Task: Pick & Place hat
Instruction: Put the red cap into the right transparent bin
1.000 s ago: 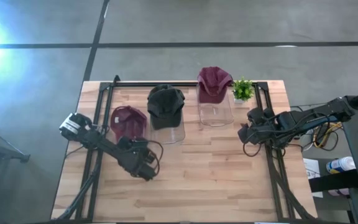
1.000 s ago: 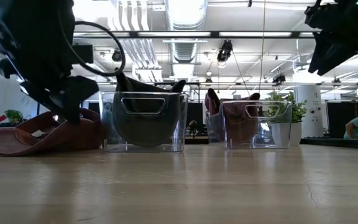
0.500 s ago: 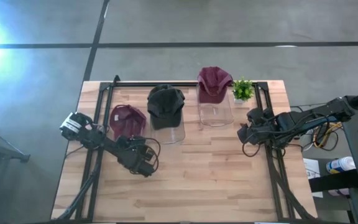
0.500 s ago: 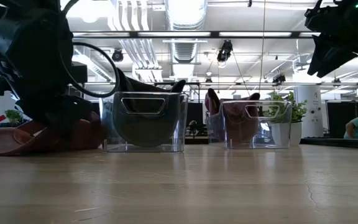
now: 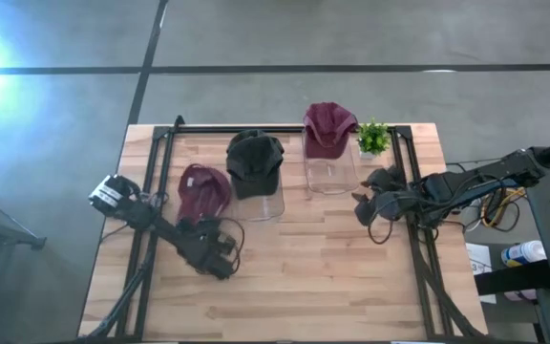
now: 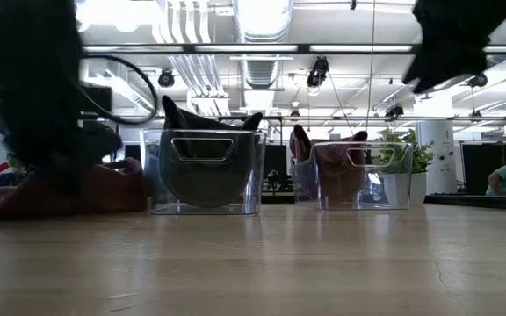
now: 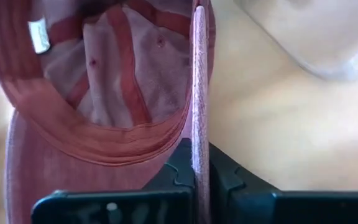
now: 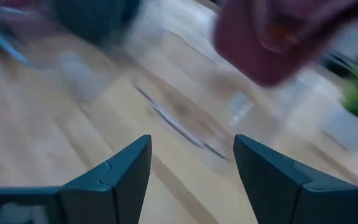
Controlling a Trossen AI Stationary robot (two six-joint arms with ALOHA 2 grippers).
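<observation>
A maroon hat (image 5: 202,191) lies on the table's left part, next to the clear bin (image 5: 261,203) that holds a black hat (image 5: 254,158). Its inside (image 7: 104,68) faces up, and it shows in the low view as the maroon hat (image 6: 104,189) low on the wood. My left gripper (image 5: 203,225) stands at the hat's near side and is shut on its edge. A second maroon hat (image 5: 328,129) sits on another clear bin (image 5: 332,174). My right gripper (image 5: 361,206) hovers open to the right of that bin, with nothing between its fingers (image 8: 123,174). My left gripper pinches the thin edge of the hat's brim (image 7: 199,137) between its two fingers (image 7: 179,168). The fingers come from the table's near side, and the edge stands upright between them. The hat's crown (image 7: 110,74) lies beyond the fingers with its seamed inside showing.
A small green plant (image 5: 373,137) stands at the far right beside the second bin. Black frame rails (image 5: 285,127) run along the table's far edge and down both sides. Bare wood (image 5: 304,277) fills the near half of the table.
My left gripper has moved a little toward the hat and shut on its brim edge. The hat now looks narrower from above, its gripped side drawn up. My right gripper has moved toward the table's left, still open.
</observation>
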